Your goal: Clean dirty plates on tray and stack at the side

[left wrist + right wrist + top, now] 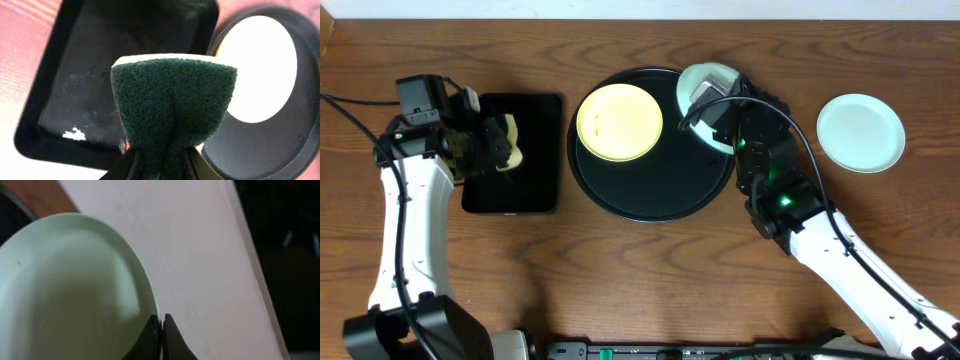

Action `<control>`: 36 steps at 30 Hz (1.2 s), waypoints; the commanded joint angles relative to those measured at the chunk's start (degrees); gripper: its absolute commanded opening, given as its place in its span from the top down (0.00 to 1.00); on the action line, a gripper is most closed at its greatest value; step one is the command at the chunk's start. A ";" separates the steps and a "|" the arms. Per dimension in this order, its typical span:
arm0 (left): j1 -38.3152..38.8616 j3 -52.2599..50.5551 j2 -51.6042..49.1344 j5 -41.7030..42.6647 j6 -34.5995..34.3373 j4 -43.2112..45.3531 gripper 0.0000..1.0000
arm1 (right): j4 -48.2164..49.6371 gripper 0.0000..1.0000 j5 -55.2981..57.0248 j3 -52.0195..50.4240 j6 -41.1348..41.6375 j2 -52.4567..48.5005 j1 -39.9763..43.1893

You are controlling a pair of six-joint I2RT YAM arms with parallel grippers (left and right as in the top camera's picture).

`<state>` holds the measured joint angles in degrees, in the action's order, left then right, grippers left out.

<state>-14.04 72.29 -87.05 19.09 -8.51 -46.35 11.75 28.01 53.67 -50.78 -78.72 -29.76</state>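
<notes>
Mint-blue, one small round plate (pixel 860 132) lies on the wooden desk (pixel 650 280) beside the large round black tray (pixel 650 190), likely done. The right claw (pixel 161 330) pinches the rim of a second mint plate (pixel 703 80) at the tray's edge; the pale yellow plate (pixel 620 122) sits on the tray. The left claw (pixel 498 148) clamps a green sponge (pixel 172 100).

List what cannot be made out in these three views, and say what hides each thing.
- Overhead: the right arm covers much of the held mint plate.
- Left wrist: glare washes out the yellow plate, so smears cannot be judged; the sponge blocks part of the rectangular tray.
- Right wrist: the frame edges cut off part of the held mint plate.
</notes>
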 commanded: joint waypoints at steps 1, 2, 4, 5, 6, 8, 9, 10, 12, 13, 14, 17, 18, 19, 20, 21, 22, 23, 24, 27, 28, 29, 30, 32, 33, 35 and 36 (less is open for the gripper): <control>-0.02 -0.63 -0.72 -0.33 0.79 -0.74 0.92 | 0.92 0.99 2.69 -0.07 10.05 0.61 -0.26; -0.02 -0.63 -0.72 -0.33 0.79 -1.07 0.92 | 0.35 0.99 -0.35 -0.07 14.32 0.61 -0.26; -0.02 -0.63 -0.72 -0.33 0.79 -1.75 0.92 | -2.82 0.99 -4.63 -0.07 20.50 0.61 -0.26; -0.02 -0.63 -0.72 -0.33 0.79 -2.12 0.92 | -4.72 0.99 -5.40 -0.07 23.61 0.61 -0.26; -0.02 -0.63 -0.72 -0.33 0.81 -2.58 0.92 | -7.10 0.99 -5.62 -0.07 27.39 0.61 -0.22; -0.02 -0.63 -0.72 -0.33 0.83 -3.45 0.92 | -11.17 0.99 -6.27 -0.07 34.45 0.61 0.04; -0.02 -0.63 -0.72 -0.33 0.83 -3.85 0.92 | -12.81 0.99 -7.56 -0.07 36.79 0.61 0.33; -0.02 -0.63 -0.72 -0.33 0.83 -4.22 0.92 | -14.29 0.99 -9.60 -0.07 38.62 0.61 0.72; -0.02 -0.63 -0.72 -0.31 0.83 -4.46 0.92 | -15.93 0.99 -13.38 -0.07 39.74 0.61 1.46; -0.02 -0.63 -0.72 -0.33 0.83 -4.46 0.92 | -16.52 0.99 -14.84 -0.07 39.87 0.61 1.86; -0.02 -0.63 -0.72 -0.33 0.81 -4.44 0.92 | -16.94 0.99 -15.85 -0.07 39.87 0.61 2.25; -0.02 -0.63 -0.72 -0.33 0.81 -4.61 0.92 | -17.64 0.99 -16.26 -0.07 39.89 0.61 3.37; -0.02 -0.63 -0.72 -0.31 0.81 -4.72 0.92 | -17.79 0.99 -16.26 -0.07 39.89 0.61 3.65; -0.02 -0.63 -0.72 -0.33 0.81 -4.85 0.92 | -17.81 0.99 -16.28 -0.07 39.87 0.61 3.89; -0.02 -0.63 -0.72 -0.33 0.81 -4.87 0.92 | -17.81 0.99 -16.26 -0.07 39.87 0.61 3.98; -0.02 -0.63 -0.72 -0.33 0.81 -4.85 0.92 | -17.79 0.99 -16.26 -0.07 39.85 0.61 3.98; -0.02 -0.63 -0.72 -0.33 0.81 -4.83 0.92 | -17.79 0.99 -16.26 -0.07 39.85 0.61 3.98; -0.02 -0.63 -0.72 -0.33 0.81 -4.83 0.92 | -17.77 0.99 -16.28 -0.07 39.85 0.61 3.98; -0.02 -0.63 -0.72 -0.33 0.81 -4.83 0.92 | -17.77 0.99 -16.26 -0.07 39.85 0.61 3.98; -0.02 -0.63 -0.72 -0.33 0.81 -4.85 0.92 | -17.79 0.99 -16.28 -0.07 39.87 0.61 3.98; -0.02 -0.63 -0.72 -0.33 0.83 -4.85 0.92 | -17.79 0.99 -16.28 -0.07 39.87 0.61 3.98; -0.02 -0.63 -0.72 -0.35 0.83 -4.85 0.92 | -17.81 0.99 -16.28 -0.07 39.87 0.61 3.98; -0.02 -0.63 -0.72 -0.33 0.83 -4.83 0.93 | -17.84 0.99 -16.26 -0.07 39.87 0.61 3.98; -0.02 -0.63 -0.72 -0.35 0.83 -4.83 0.92 | -17.88 0.99 -16.26 -0.07 39.87 0.61 3.98; -0.02 -0.63 -0.72 -0.35 0.85 -4.83 0.92 | -17.90 0.99 -16.26 -0.07 39.87 0.61 3.98; -0.02 -0.63 -0.72 -0.37 1.03 -4.81 0.92 | -17.90 0.99 -16.26 -0.07 39.87 0.61 3.98; -0.02 -0.63 -0.72 -0.37 1.03 -4.81 0.92 | -17.90 0.99 -16.26 -0.07 39.85 0.61 3.98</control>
<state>-14.04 71.96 -87.68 19.11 -8.51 -51.00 -6.22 12.16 53.49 -12.27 -78.70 -26.22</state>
